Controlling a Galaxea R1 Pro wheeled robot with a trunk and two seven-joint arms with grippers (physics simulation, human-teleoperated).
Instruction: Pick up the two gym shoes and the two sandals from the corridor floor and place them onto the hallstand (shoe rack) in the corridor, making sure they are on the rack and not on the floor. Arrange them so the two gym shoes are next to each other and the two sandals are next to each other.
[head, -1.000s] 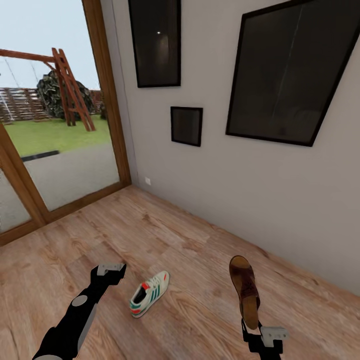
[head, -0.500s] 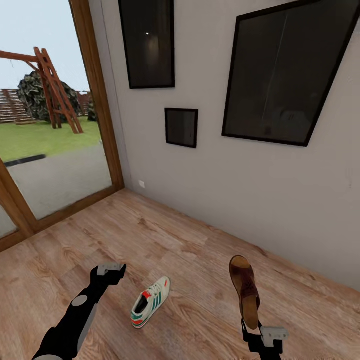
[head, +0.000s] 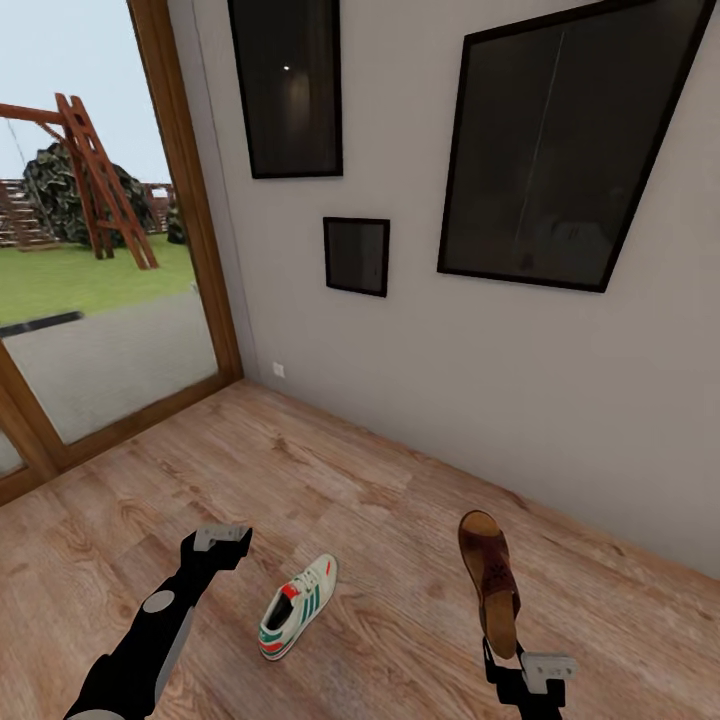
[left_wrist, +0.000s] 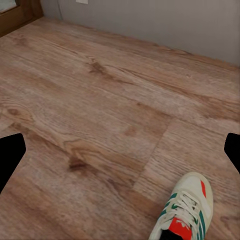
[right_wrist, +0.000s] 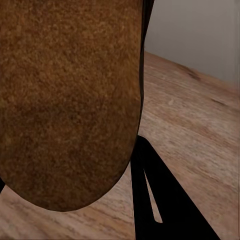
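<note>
Since a second ago the robot's gaze has swung right, sliding the glass door and pictures leftward, while both arms stay put. Right claw (head: 503, 655) pinches one brown sandal (head: 488, 578) by its end, holding it up off the corridor floor (head: 340, 480), sole toward the wrist camera. Left claw (head: 222, 538) hovers spread above bare planks, just beside a white gym shoe (head: 293, 607) with green stripes lying on the floor.

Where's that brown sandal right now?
In the head view, the sandal is held up off the wooden floor by the right gripper, right of the sneaker.
</note>
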